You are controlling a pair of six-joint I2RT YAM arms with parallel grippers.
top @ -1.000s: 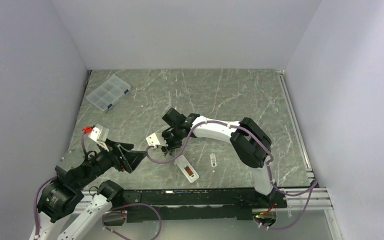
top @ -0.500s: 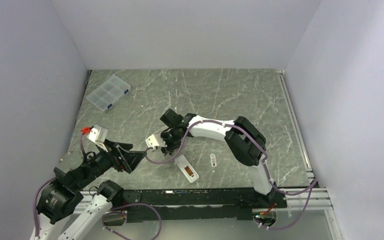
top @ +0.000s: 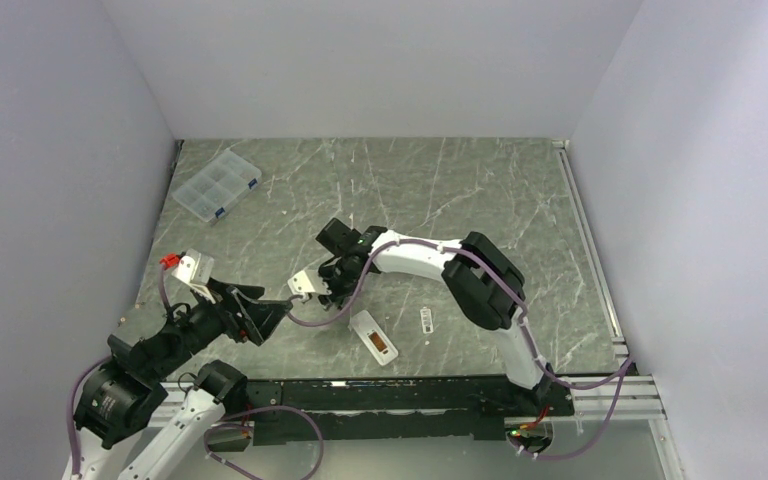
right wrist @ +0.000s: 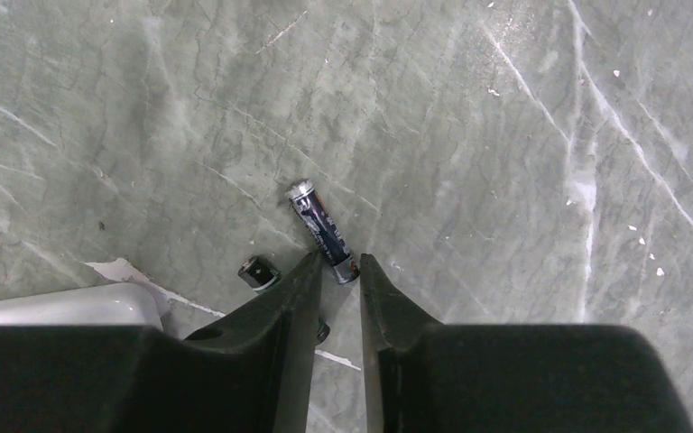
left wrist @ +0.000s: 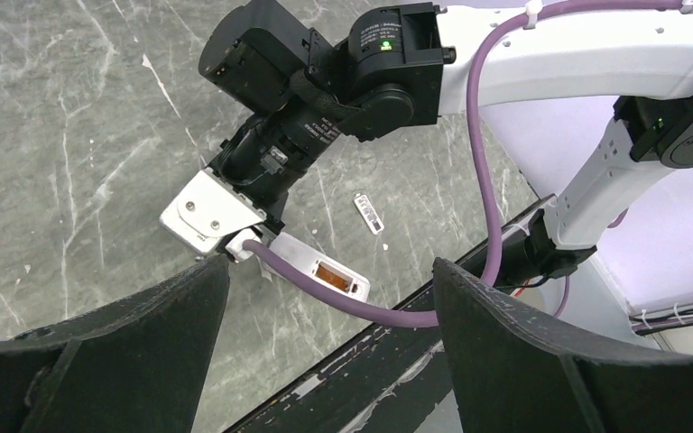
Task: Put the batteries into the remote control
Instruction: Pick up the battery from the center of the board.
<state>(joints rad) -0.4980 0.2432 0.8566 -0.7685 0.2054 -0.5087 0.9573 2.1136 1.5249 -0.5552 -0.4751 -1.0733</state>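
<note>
Work surface: a scratched grey-green marbled table (top: 480, 200), enclosed on three sides by plain white walls. Count: one remote control (top: 374, 337) lying recess-up near the front edge; one small white cover (top: 426, 319) just to its right; one clear compartment box (top: 216, 185) at the far left corner; and two batteries lying on the table near the remote, the first battery (right wrist: 323, 232) in full view and the second battery (right wrist: 259, 271) largely hidden by a finger. The left gripper (left wrist: 331, 271) stands wide open above the table, while the right gripper (right wrist: 337, 263) is nearly closed with its tips astride the near end of the first battery, and it cannot be told whether they pinch it.
</note>
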